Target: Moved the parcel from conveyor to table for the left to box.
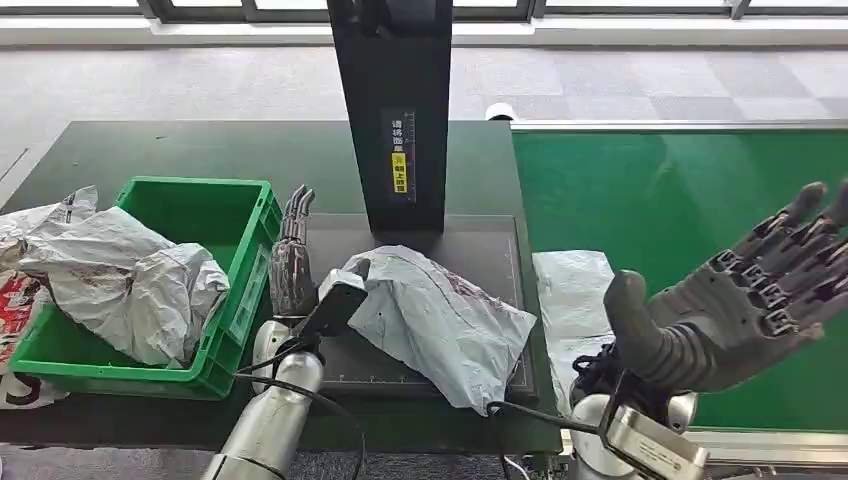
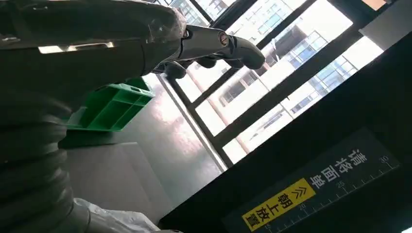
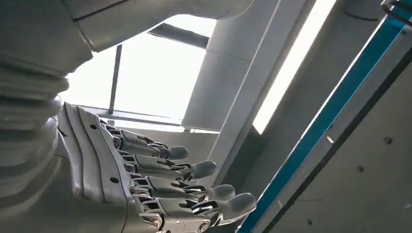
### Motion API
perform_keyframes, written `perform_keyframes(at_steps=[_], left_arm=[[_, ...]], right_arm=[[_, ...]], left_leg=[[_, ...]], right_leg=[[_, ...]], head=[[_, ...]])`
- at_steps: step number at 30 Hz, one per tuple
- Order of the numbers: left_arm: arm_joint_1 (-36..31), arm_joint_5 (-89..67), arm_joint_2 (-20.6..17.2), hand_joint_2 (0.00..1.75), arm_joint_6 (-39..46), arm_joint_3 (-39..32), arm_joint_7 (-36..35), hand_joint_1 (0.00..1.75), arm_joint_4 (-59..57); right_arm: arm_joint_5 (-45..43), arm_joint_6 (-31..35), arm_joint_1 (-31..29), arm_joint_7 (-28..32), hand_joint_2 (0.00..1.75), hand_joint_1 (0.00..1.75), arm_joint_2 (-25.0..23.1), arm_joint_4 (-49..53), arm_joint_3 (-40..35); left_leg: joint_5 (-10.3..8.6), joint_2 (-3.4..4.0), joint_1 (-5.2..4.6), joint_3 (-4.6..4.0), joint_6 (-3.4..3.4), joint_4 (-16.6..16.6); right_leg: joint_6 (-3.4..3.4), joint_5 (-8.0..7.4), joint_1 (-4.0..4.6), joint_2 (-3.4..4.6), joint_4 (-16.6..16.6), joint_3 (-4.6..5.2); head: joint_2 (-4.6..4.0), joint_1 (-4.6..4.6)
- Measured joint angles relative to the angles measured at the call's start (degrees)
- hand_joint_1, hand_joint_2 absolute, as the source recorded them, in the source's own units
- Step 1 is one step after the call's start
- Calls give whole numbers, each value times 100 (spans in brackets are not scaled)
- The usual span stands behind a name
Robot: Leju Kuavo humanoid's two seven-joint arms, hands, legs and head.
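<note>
Parcel (image 1: 440, 320) down on the worktop (image 1: 200, 150), lying crumpled across the dark mat (image 1: 480, 250) at the foot of the black scanner post (image 1: 392, 110), one corner hanging toward the near edge. It's a grey poly mailer, soft and floppy by the look of it, probably light, and that film will likely be slick; a pinch on a loose fold or a wrap around the near edge looks the safest hold, as a flat press would just slide it. Left hand (image 1: 292, 262) stands just beside the parcel's left edge, fingers straight and pointing up, thumb out toward the bag, nothing in its grasp. Right hand (image 1: 735, 300) is up over the green conveyor (image 1: 680, 200), fingers straight and close together, palm empty. A second pale mailer (image 1: 572, 300) lies at the conveyor's near end, just right of the mat. Over on the left, the green crate (image 1: 250, 205) already has bagged parcels (image 1: 125, 280) piled in it, with more spilling beside it
</note>
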State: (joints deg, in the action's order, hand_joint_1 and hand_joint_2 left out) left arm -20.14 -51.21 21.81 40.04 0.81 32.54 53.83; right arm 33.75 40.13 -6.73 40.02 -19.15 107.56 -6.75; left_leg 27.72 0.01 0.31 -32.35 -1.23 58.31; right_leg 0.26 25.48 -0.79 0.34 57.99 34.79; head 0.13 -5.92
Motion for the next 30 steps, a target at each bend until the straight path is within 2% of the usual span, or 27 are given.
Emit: perform_keyframes(at_steps=[17,19,21,22,30], left_arm=[[-1,37,0,175,-66,0,-29,0,-7],[-196,690,70,175,-863,223,-350,0,-546],[-235,966,70,175,-2282,560,-516,0,-980],[-233,1003,72,175,-2693,716,-544,0,-1125],[-381,1086,72,175,-2706,1086,-553,0,-1678]], right_arm=[[0,0,4,0,175,0,0,2,15],[2,0,-16,0,175,0,0,-103,20],[9,-9,-31,-2,175,0,0,-245,22],[11,-7,-34,0,175,0,0,-282,22],[9,-7,-49,0,175,0,0,-455,26]], left_leg=[[0,1,-1,2,0,0],[-4,-10,-1,3,8,0],[-4,-23,0,-3,9,0],[-5,-22,2,-5,10,0],[-4,-21,1,-2,11,0]], right_leg=[[0,1,0,3,-1,4],[3,2,-3,-7,-1,-11],[8,5,-3,-14,-1,-14],[7,4,-4,-12,0,-12],[12,2,-7,-10,-1,-12]], head=[[0,0],[0,0],[0,-2],[0,-2],[0,0]])
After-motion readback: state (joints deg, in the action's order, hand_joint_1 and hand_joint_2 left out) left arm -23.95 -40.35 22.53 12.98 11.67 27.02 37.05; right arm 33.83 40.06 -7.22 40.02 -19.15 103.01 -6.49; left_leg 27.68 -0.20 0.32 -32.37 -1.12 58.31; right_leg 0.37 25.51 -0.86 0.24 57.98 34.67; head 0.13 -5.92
